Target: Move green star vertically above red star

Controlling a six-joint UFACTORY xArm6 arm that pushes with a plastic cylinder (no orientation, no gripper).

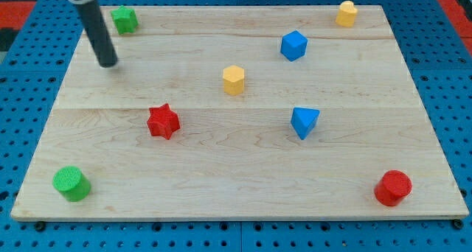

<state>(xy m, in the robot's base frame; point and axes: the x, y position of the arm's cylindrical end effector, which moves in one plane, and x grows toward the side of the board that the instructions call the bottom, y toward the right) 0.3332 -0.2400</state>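
The green star (125,19) lies near the board's top left corner. The red star (163,121) lies left of the middle, well below and a little right of the green star. My tip (108,63) rests on the board below and slightly left of the green star, a short gap away, and up and left of the red star. The rod rises from it to the view's top left.
A yellow hexagon block (233,79) sits near the centre. A blue cube (293,45), a blue triangle block (304,121), a yellow block (346,13), a green cylinder (71,183) and a red cylinder (392,188) lie around the wooden board (243,171).
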